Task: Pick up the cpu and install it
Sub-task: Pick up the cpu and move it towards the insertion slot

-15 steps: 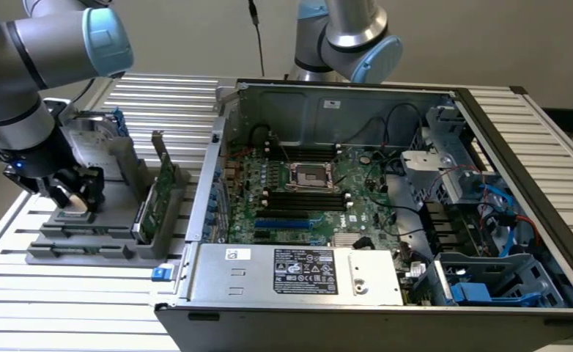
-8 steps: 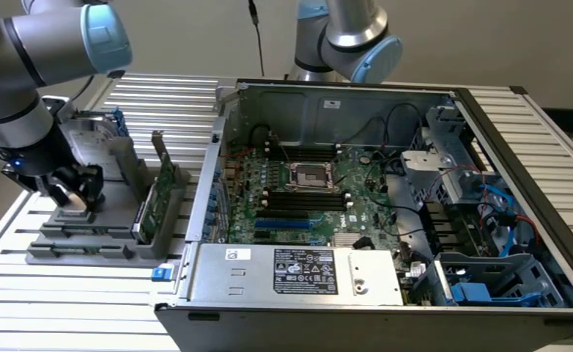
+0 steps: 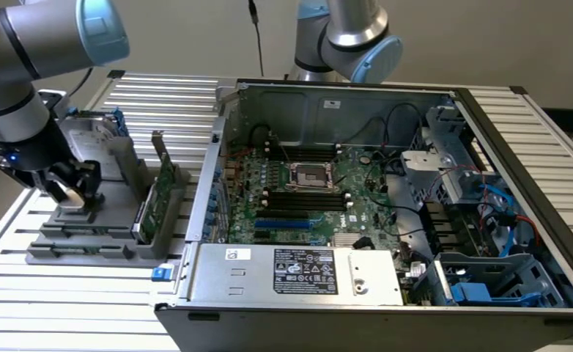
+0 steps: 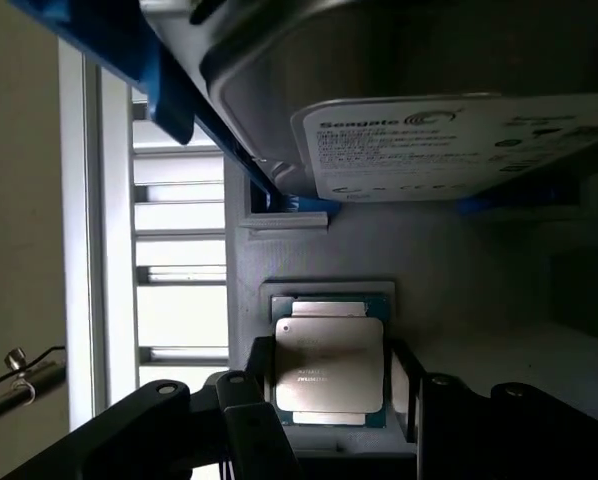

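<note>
The cpu (image 4: 329,365) is a small square chip with a silvery top and a thin green rim. It lies in a recess of the grey holder (image 4: 309,250). My gripper (image 4: 334,400) is lowered over it and closed on the chip. One black finger (image 4: 241,415) stands on each side of the chip, pressed against it. In the exterior view the gripper (image 3: 69,192) is down at the holder (image 3: 81,246), at that view's left. The chip (image 3: 67,192) shows pale between the fingers. The open computer case (image 3: 521,191) holds the motherboard with its bare socket (image 3: 311,176).
A silver white-labelled hard drive (image 4: 429,150) in a blue bracket (image 4: 129,60) stands close behind the chip. A long green circuit card (image 3: 160,198) stands upright in the same holder. A second arm (image 3: 350,37) rises behind the case. The slatted metal table (image 3: 61,308) lies below.
</note>
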